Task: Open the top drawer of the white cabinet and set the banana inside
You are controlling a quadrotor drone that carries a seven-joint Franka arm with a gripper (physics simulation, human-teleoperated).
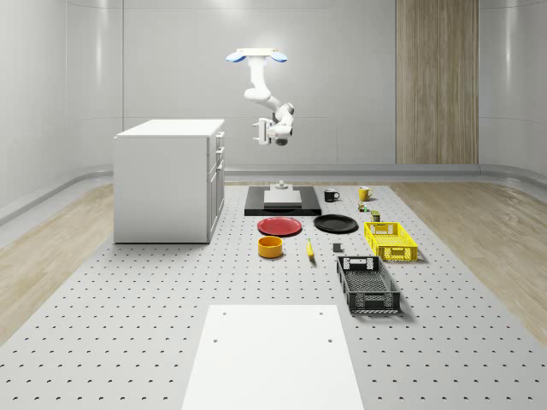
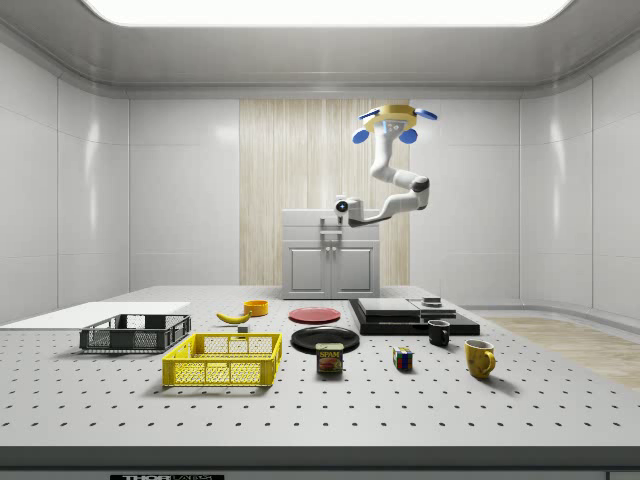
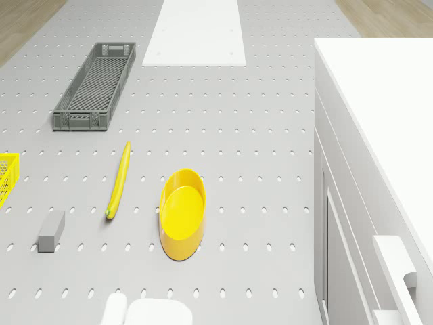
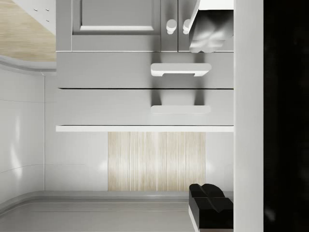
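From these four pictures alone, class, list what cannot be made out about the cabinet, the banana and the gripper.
- White cabinet: its drawer fronts lie edge-on in the whole-scene view, so the top drawer's handle is unreadable there.
- Cabinet front in the side view: the gripper covers part of the drawers.
- Banana: too small in the whole-scene view to tell its curve.
- Yellow crate: cut off by the drone view's edge.
- Gripper: finger state unclear.

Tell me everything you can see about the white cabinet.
The white box-shaped cabinet stands on the perforated grey table, flat top bare. Its front carries two shut drawers, each with a white bar handle; the top drawer handle lies just under the top edge. Below are two panelled doors with round knobs. Nothing touches it.
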